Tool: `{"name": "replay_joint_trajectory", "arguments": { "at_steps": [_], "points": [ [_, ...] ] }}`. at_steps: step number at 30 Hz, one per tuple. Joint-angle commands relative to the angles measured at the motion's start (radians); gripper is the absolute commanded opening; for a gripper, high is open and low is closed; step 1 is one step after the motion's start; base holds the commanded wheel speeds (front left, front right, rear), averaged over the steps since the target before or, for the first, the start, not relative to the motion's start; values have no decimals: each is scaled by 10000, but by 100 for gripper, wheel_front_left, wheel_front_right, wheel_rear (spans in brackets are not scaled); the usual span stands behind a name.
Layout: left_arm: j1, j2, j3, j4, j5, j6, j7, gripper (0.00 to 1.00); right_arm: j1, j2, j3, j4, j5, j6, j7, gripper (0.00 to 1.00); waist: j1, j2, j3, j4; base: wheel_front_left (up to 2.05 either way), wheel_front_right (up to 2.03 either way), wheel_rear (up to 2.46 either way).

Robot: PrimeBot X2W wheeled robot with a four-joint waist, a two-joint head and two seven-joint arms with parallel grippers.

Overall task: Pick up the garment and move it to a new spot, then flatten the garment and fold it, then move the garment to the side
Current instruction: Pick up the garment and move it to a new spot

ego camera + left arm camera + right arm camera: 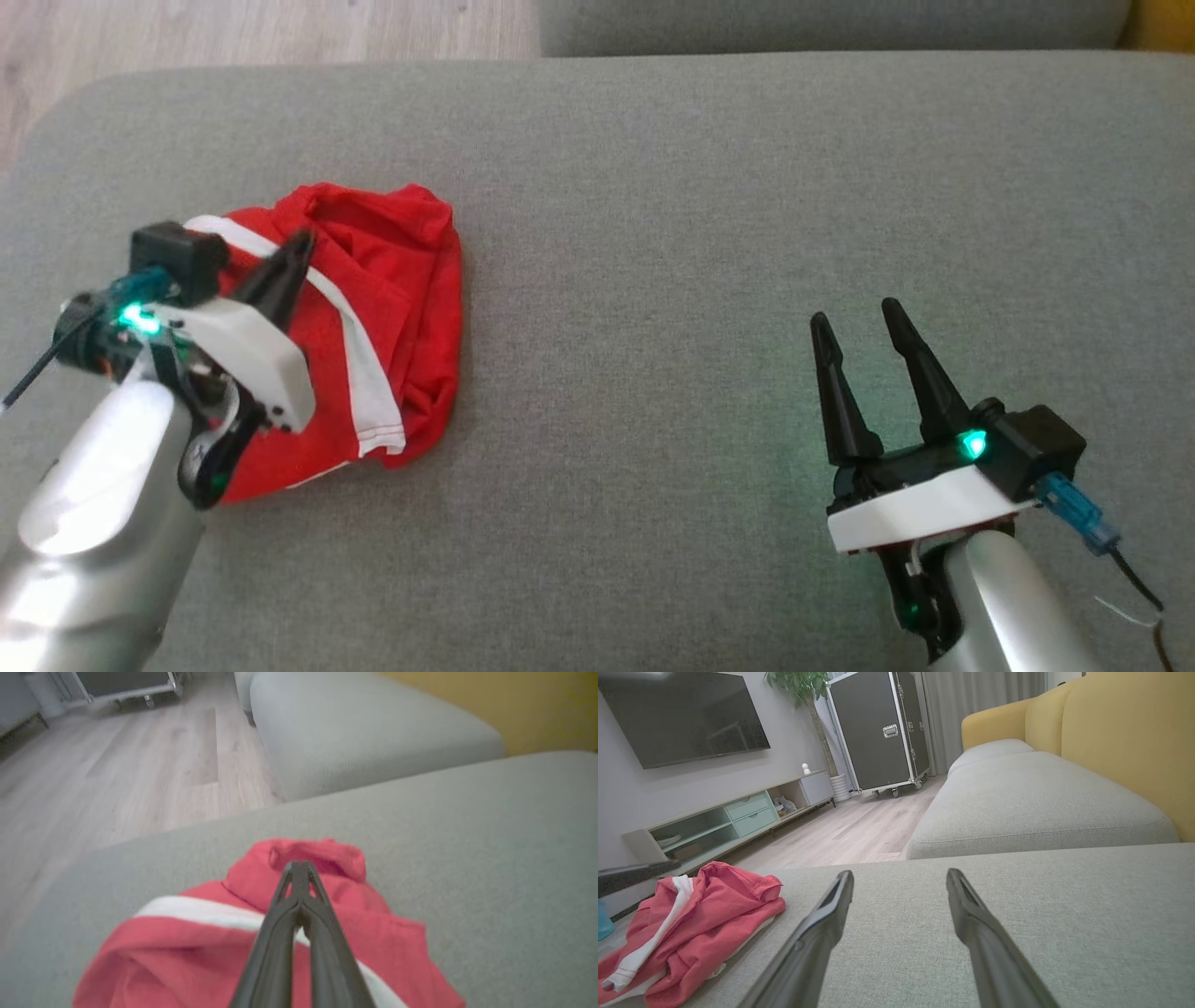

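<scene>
**Fig. 1. Garment and both of my grippers on the seat.** The crumpled red garment with a white band lies in a loose heap on the wide grey woven sofa cushion, towards my left and near that cushion's left end. In the head view its long axis runs roughly from the far edge back towards me. The white band crosses it on a slant, from the far left to the near right hem. The far end is bunched and raised, while the near end lies flatter.

**Jaws.** My left gripper is over the garment with its fingers pressed together and its tips at the raised far fold. I cannot tell whether cloth is caught between them. My right gripper stands with its jaws wide apart above bare cushion, well away from the garment and holding nothing.

**Surroundings.** A second grey cushion lies beyond mine, with a yellow upholstered backrest beside it. Across the pale wood plank floor are a low open media cabinet, a dark wall-mounted screen, a black wheeled flight case and a potted plant.
</scene>
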State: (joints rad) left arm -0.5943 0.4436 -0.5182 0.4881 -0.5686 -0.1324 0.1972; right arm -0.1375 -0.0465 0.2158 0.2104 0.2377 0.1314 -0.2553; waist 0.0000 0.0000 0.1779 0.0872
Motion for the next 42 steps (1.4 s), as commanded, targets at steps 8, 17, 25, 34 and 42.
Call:
{"name": "replay_joint_trajectory", "arguments": {
  "at_steps": [8,17,25,34,42],
  "points": [
    [-516,447,1081,-1538,145,349,-2342,0,71,-37,322,-128,-48,-7,-65,100,0,0,-648,-5,0,0,0],
    [336,617,1196,-3390,411,1010,-2921,0,365,-37,478,-45,33,-7,-65,100,0,0,-1254,-46,0,0,0],
    [1196,605,1207,-3675,278,1436,-2924,0,506,-37,336,-116,85,-7,-65,100,0,0,-1566,-135,0,0,0],
    [3316,-33,1433,-3808,-245,2354,-3717,100,763,-37,13,-413,48,-7,-65,100,0,0,-1942,243,0,0,0],
    [4903,-672,1341,-3701,-182,2823,-4386,100,1009,-37,-163,-456,-4,-7,-65,100,0,0,-2085,607,0,0,0]
  ]
}}
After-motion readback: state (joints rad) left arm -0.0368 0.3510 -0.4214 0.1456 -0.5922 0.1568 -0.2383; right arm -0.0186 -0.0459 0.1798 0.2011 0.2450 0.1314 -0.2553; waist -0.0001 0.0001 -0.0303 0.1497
